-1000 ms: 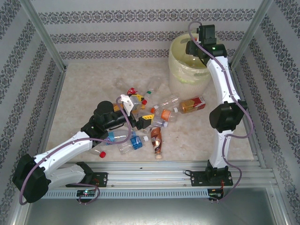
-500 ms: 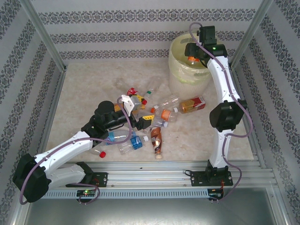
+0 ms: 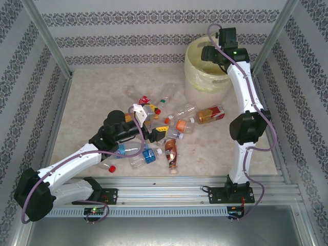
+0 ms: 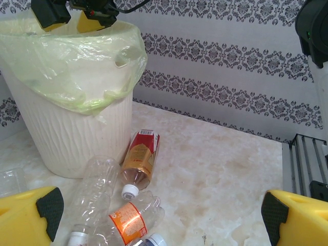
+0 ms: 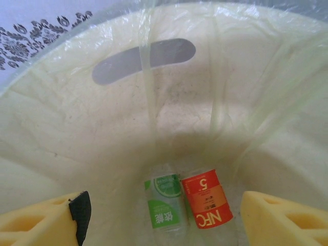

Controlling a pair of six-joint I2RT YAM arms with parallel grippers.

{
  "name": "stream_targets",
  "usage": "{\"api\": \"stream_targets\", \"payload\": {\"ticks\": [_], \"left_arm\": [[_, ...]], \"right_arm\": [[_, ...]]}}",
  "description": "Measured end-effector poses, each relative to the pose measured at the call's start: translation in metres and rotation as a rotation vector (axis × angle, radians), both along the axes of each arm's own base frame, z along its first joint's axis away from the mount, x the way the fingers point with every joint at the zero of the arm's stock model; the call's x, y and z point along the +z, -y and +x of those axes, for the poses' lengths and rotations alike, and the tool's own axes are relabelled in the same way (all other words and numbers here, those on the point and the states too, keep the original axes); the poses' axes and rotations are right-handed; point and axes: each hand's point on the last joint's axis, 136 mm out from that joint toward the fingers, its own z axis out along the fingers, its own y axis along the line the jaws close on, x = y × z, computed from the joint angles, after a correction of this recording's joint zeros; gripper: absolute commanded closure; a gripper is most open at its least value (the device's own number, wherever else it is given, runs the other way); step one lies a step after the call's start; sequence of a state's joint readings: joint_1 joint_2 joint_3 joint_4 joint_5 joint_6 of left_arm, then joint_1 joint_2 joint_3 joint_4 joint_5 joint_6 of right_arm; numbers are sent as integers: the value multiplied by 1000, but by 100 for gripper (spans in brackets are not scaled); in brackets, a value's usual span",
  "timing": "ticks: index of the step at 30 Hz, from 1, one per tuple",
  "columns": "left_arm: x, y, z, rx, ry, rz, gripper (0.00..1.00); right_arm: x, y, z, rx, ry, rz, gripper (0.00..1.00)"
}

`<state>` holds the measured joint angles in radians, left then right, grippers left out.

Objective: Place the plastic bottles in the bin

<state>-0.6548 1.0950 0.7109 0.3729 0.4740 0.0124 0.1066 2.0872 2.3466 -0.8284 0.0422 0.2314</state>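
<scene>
The pale-yellow bin with its clear liner stands at the back right. My right gripper hangs open over its mouth. Looking down into the bin, I see a green-labelled bottle and a red-and-orange labelled bottle lying on the bottom, far below the right gripper. Several plastic bottles lie scattered mid-table. My left gripper is open well above that pile. An orange-labelled bottle and a brown one with a red label lie ahead of the left gripper, nothing between its fingers.
Patterned walls and metal frame posts enclose the table. A rail runs along the near edge. Bare marble lies to the right of the bottles, and more open surface at the back left. A clear bottle with a red cap lies near the left arm.
Half a second ago an orange-labelled bottle showed just under the right gripper at the bin's mouth; now it is gone from there. The left arm has barely moved.
</scene>
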Motion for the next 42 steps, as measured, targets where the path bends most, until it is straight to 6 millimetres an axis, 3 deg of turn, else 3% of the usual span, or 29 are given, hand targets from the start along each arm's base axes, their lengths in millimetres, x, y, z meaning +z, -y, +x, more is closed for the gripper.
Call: {"api": "stream_targets", "payload": {"ticks": [11,15,22,29,37,42], "left_arm": [[-3,0,-1,-7,7,21,0],[-6,0,-5,-27,14,63,0],[9,-5,-13,-49,83,138,0],[3,-10,-17,-54,82,214,0],[-12,-17,-24,-69,43,324,0],[-33,-23,-29,-78,5,415,0]], "right_arm": [[62,-10,-39,42,108,-13,19],[74,-24,-67,81,128,-16,18],[89,-49,-130,161,173,-23,18],[61,-71,-196,248,153,-6,17],[0,-76,-265,283,61,65,17],[-32,-82,-292,302,6,102,18]]}}
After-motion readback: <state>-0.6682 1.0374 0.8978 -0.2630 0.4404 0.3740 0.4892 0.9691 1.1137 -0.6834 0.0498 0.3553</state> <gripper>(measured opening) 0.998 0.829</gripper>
